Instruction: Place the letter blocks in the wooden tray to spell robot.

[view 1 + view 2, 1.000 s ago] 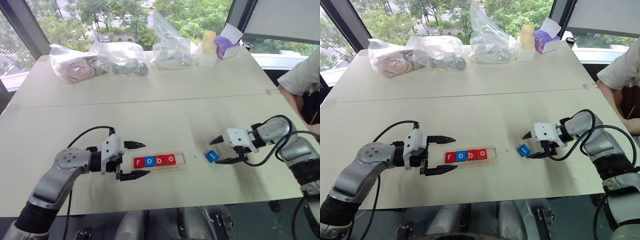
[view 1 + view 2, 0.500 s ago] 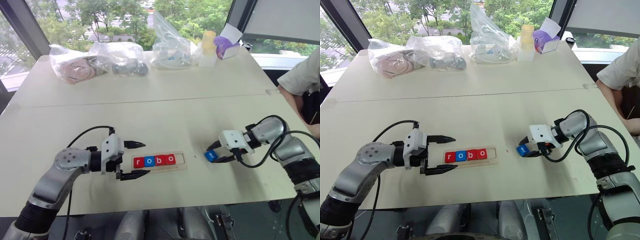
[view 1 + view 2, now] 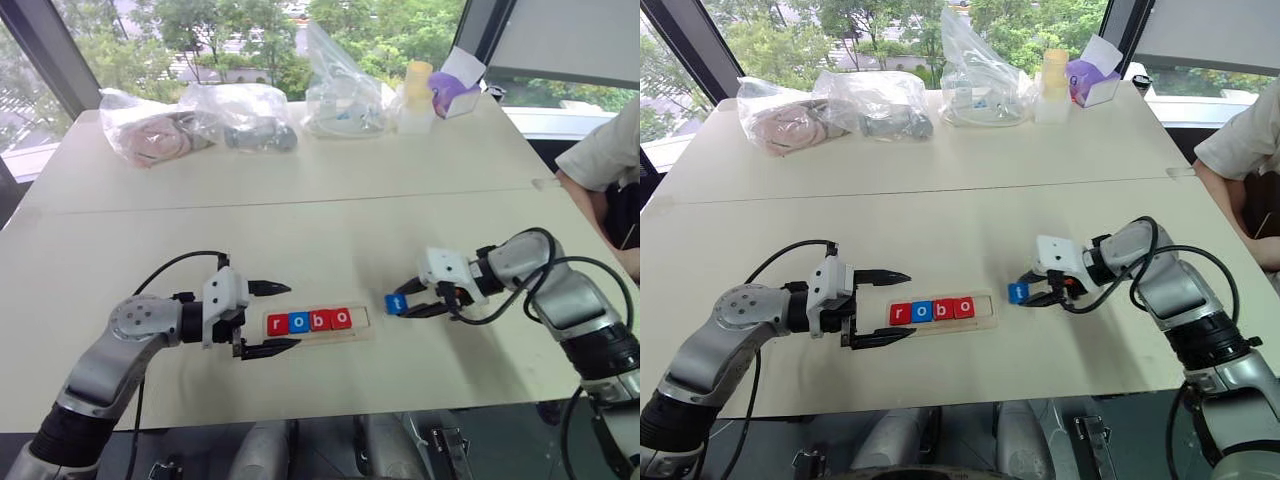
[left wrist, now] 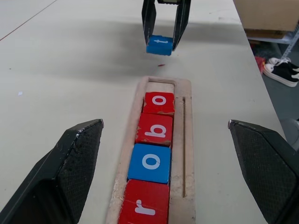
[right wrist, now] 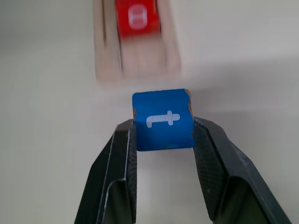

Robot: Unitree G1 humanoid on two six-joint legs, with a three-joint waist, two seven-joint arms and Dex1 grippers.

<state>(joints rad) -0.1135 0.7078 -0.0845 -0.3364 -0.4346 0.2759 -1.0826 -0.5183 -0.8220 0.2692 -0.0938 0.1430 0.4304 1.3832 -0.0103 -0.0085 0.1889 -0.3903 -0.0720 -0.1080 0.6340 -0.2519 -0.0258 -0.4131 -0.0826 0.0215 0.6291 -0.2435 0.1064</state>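
Pale table (image 3: 330, 215): wooden tray (image 4: 181, 149) near its front edge holds r, o, b, o. Right gripper (image 5: 163, 133) clamps the blue t block (image 5: 163, 119) just beside the empty slot; left gripper (image 3: 268, 319) gapes. A tilted block could catch the tray's rim.

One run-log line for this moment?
right gripper: shut on blue t block | left gripper: open at wooden tray | tray: r, o, b, o; end slot empty

Pale table (image 3: 330, 215) — wooden tray (image 3: 318, 322) near front, plastic bags (image 3: 195, 120) at back.
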